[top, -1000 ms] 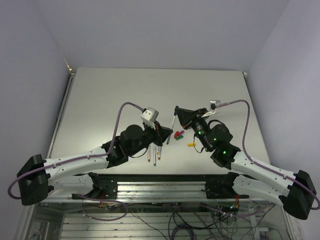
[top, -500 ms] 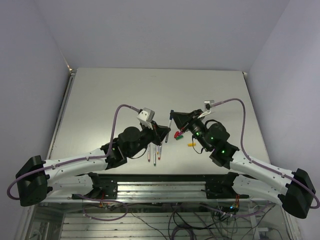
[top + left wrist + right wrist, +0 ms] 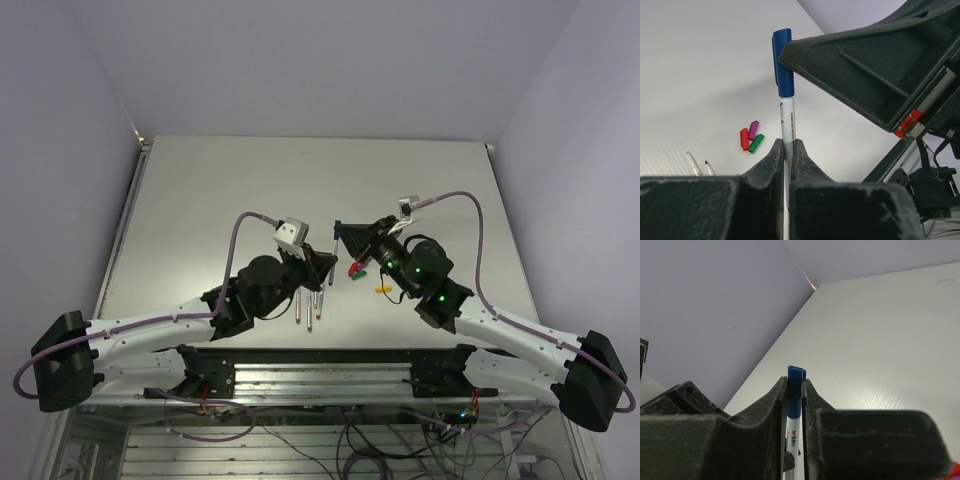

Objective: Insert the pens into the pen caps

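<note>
My left gripper (image 3: pixel 787 145) is shut on a white pen barrel (image 3: pixel 787 122) and holds it upright above the table. The dark blue cap (image 3: pixel 782 62) sits on the barrel's top end. My right gripper (image 3: pixel 795 385) is shut on that blue cap (image 3: pixel 795 390), with the barrel (image 3: pixel 794 432) running down below it. In the top view the two grippers meet at the pen (image 3: pixel 333 258), left (image 3: pixel 322 264) and right (image 3: pixel 338 232). Red (image 3: pixel 744 139), magenta (image 3: pixel 754 130) and green (image 3: pixel 756 143) caps lie together on the table. A yellow cap (image 3: pixel 383 288) lies apart.
Four uncapped pens (image 3: pixel 309 310) lie side by side near the front edge under the left arm; two of them show in the left wrist view (image 3: pixel 700 165). The grey table (image 3: pixel 220 190) has walls on the left, the back and the right.
Both grippers and the pen with the blue cap have shifted left. The right gripper has closed in on the left one, so the two now stand closer together.
</note>
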